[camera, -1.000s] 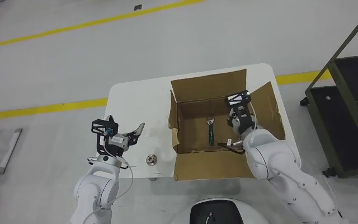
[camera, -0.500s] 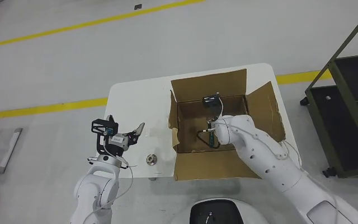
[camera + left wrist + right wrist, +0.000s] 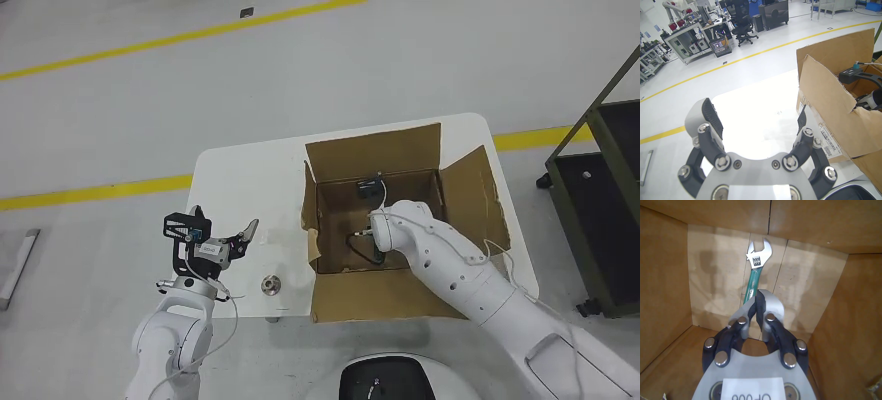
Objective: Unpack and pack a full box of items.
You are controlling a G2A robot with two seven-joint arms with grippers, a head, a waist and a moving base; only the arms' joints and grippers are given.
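An open cardboard box [image 3: 475,190] stands on the right half of the white table [image 3: 240,180]. My right arm [image 3: 430,245] reaches down into it. Inside, my right gripper [image 3: 757,296] is just opening over the green handle of an adjustable wrench [image 3: 755,275], whose silver head points at the far box wall [image 3: 664,275]. I cannot tell whether the wrench is off the box floor. My left gripper [image 3: 243,238] hovers open over the table left of the box, nothing between its fingers [image 3: 712,115]. In the left wrist view the box's torn flap [image 3: 829,106] is beside the left gripper [image 3: 755,108].
A small round metal part [image 3: 269,285] sits near the table's front edge, between the left arm and the box. A dark cart [image 3: 600,200] stands on the floor beyond the table's right end. The table's back left is bare.
My right arm swung from the box's right side in over the wrench and down; its gripper is now just opening at the handle. The wrench is hidden under the arm in the top view. The left arm stayed still.
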